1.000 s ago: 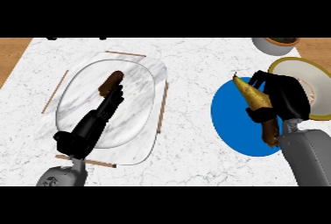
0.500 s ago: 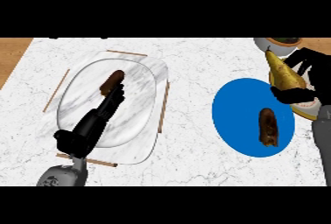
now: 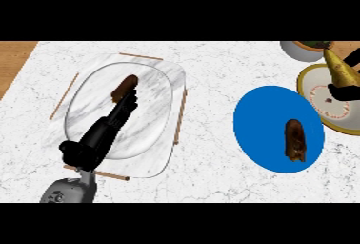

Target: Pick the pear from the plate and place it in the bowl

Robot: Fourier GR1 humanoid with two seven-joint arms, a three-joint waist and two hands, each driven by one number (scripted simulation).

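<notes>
no readable text, no labels, no numbers on anything shown

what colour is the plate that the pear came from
Solid blue plate, clearest in the head view; a brown item lies on it.

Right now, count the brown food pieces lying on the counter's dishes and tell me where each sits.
2. One brown piece lies on the blue plate at right; the other lies on the clear tray at left, by the left hand. None appears hidden.

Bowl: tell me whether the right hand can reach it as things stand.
Probably yes: the right hand, curled round the pear, hovers over the bowl, with nothing visible in between.
</notes>
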